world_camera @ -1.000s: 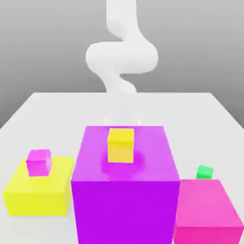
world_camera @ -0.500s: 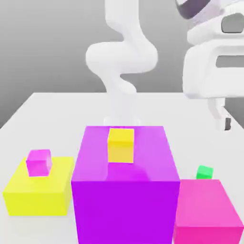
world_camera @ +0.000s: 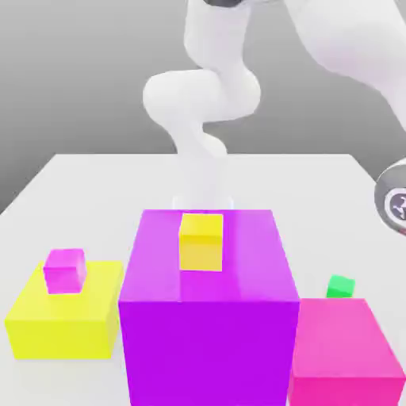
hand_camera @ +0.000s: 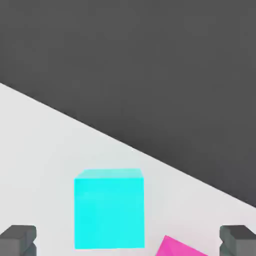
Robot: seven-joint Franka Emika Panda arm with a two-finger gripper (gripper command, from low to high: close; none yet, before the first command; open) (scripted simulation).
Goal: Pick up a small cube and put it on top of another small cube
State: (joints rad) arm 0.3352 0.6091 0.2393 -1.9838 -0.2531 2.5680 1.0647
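**A:** Run me across the exterior view, its left first.

**B:** A low yellow block point(world_camera: 63, 321) sits on the table point(world_camera: 95, 178), with a small magenta cube point(world_camera: 64, 270) on its top. Just beside it stands the big purple block point(world_camera: 208, 317), carrying the yellow cube point(world_camera: 201, 241) near the middle of its top face. At that view's right is a pink block point(world_camera: 342, 353), and a tiny green cube point(world_camera: 340, 286) shows just behind its top edge; whether the green one rests on the pink block or beyond it, I cannot tell.

**A:** Why stack small things on big ones?

**B:** My guess is that they are distractors and platforms. The yellow cube is raised and centred, so it reads as a fair landing spot, with purple margin all round it.

**A:** And the arm?

**B:** The arm point(world_camera: 349, 47) sweeps from the base at the back over toward that view's right edge, where a round grey joint point(world_camera: 395, 198) shows.

**A:** Where is the cube to be lifted?

**B:** In the hand view: the cyan cube point(hand_camera: 109, 209) stands on the table, apart from the others, with a pink corner point(hand_camera: 177, 247) near it. It lies between the two dark fingertips point(hand_camera: 19, 240), touching neither.

**A:** So the gripper point(hand_camera: 128, 241)?

**B:** Jaws spread wide, holding nothing. I'd say that suits the approach: the gap straddles the cube so the hand can descend around it before closing.
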